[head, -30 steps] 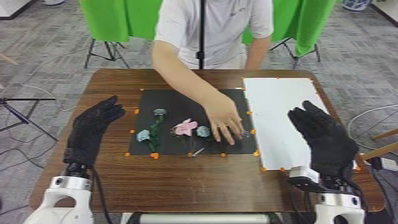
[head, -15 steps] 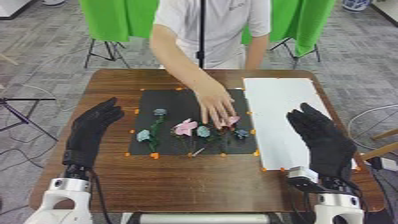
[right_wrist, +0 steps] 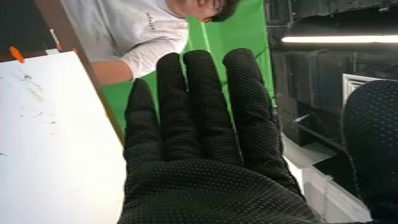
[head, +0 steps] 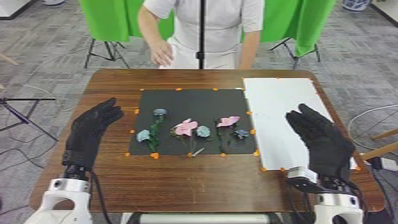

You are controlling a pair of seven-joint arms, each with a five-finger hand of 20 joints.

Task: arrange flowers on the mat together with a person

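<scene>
Lying on the black mat [head: 187,96] are pink flowers [head: 185,127], blue flowers [head: 203,132]; the person's bare hand [head: 162,53] has withdrawn. Black-gloved left robot hand [head: 86,135], right robot hand [head: 322,142]: straight-fingered.

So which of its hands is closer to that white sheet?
The right one. The right hand is over the right side of the white sheet; the left hand is beyond the left edge of the dark mat.

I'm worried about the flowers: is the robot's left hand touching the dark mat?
Apart. The head view shows bare table between left hand and mat.
</scene>
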